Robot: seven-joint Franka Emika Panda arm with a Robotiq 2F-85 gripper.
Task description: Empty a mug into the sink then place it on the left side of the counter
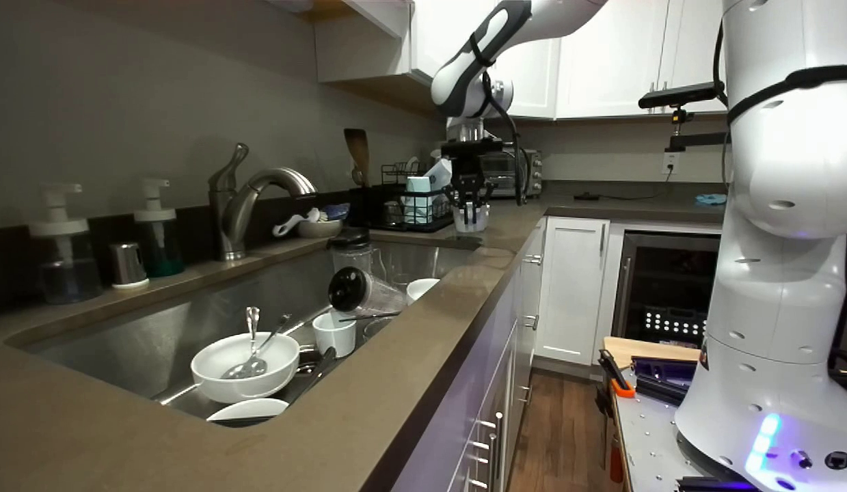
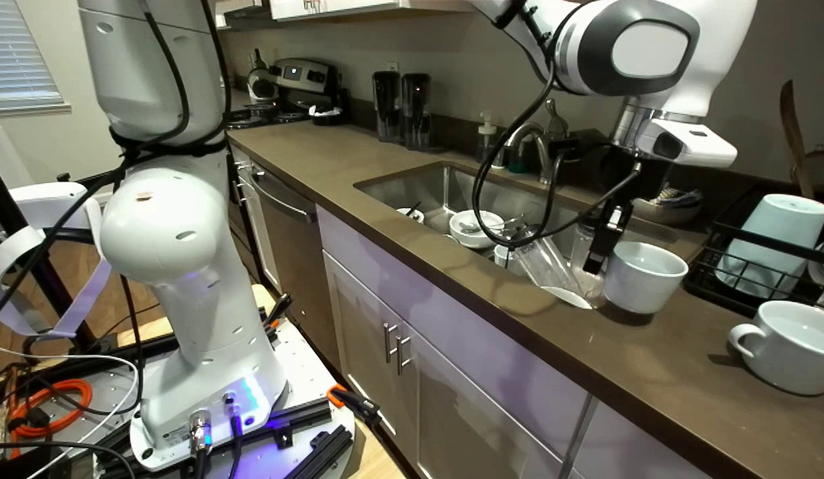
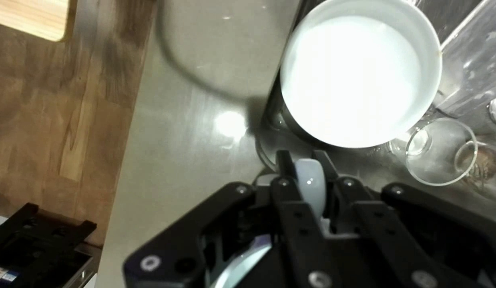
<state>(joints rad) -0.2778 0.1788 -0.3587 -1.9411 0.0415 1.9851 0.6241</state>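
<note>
Between the sink [image 1: 156, 331] and the dish rack [image 2: 703, 287], at the counter [image 2: 661, 359], holding a roughly upright white mug [image 2: 641, 283] with the claw [image 3: 303, 159] pinched onto its handle [image 3: 312, 182]. Cannot tell touching from hovering there, nor full from empty. Likely stiff and fairly heavy for a cup, smooth enough to slip, easily chipped against the sink. Gripped off to one side, so probably prone to swivel when tipped. Best held squarely across the middle of the handle, squeezed firmly, tilted slowly.
</note>
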